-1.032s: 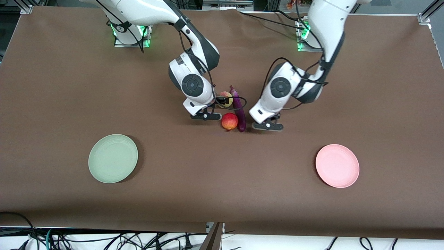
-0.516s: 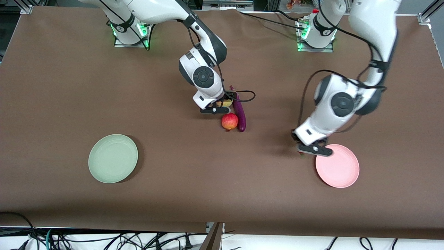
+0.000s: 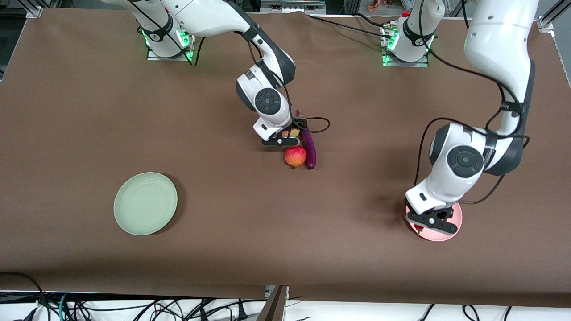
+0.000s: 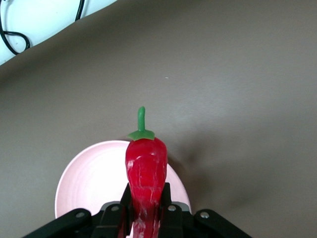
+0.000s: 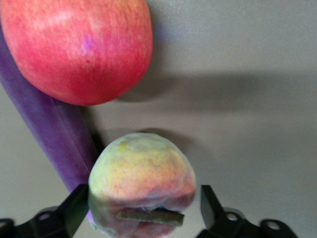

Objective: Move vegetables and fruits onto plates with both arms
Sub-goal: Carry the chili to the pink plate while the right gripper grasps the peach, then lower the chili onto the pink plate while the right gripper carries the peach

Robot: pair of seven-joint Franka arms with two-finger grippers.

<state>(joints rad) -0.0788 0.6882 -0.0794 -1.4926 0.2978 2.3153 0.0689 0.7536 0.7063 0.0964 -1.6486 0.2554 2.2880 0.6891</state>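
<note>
Left gripper (image 4: 146,218) over the pink plate (image 4: 91,173) — jaws clamped on the chili pepper (image 4: 146,168). Right gripper (image 5: 143,213) mid-desk (image 3: 89,111) — jaws open around the peach (image 5: 141,183), not touching.

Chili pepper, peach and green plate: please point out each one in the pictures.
chili pepper (image 4: 146,168), left wrist view, on its red body.
peach (image 5: 141,186), right wrist view, on its yellow-pink skin.
green plate (image 3: 145,203), front view, on its bare centre.
</note>
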